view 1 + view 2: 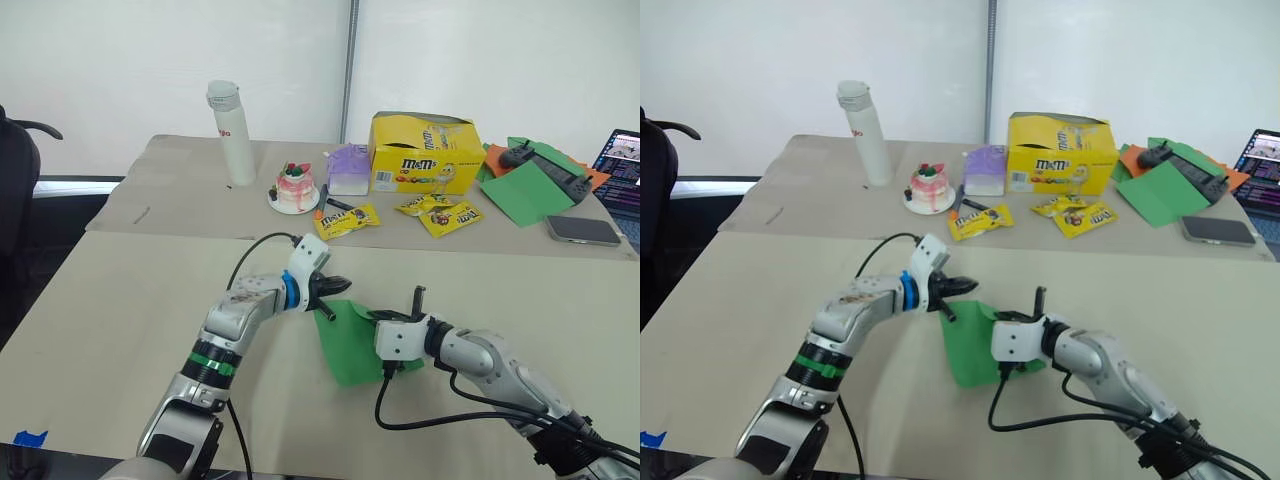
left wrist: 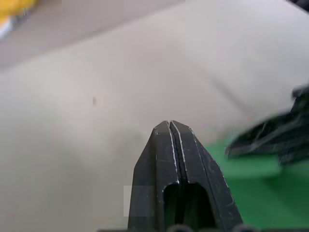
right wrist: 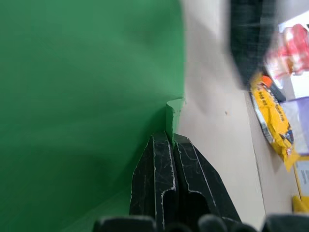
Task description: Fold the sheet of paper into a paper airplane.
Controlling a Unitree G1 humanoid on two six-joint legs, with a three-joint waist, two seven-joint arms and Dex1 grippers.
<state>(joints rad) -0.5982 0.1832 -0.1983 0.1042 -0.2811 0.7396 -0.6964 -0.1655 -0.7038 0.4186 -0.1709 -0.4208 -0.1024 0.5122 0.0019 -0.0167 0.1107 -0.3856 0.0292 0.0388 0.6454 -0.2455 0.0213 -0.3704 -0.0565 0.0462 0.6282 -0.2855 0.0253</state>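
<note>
A bright green thin sheet of paper (image 1: 352, 342) lies on the near part of the tan bench (image 1: 120, 300), between the robot's two arms. The right gripper (image 3: 170, 140) reaches in from about four o'clock of the sheet; its black fingers are pressed together on the sheet's edge, pinching a small raised lip of green paper. The left gripper (image 2: 175, 126) sits at the sheet's ten o'clock corner, its fingers pressed together with nothing between them.

The step in hand looks like forming an early fold. To do it well, the right pinch should stay firm but carry the edge over slowly, so thin paper does not tear or buckle. The shut left fingers can press the far corner flat as an anchor, then run along the fold to sharpen it. Edges should meet squarely before creasing.
</note>
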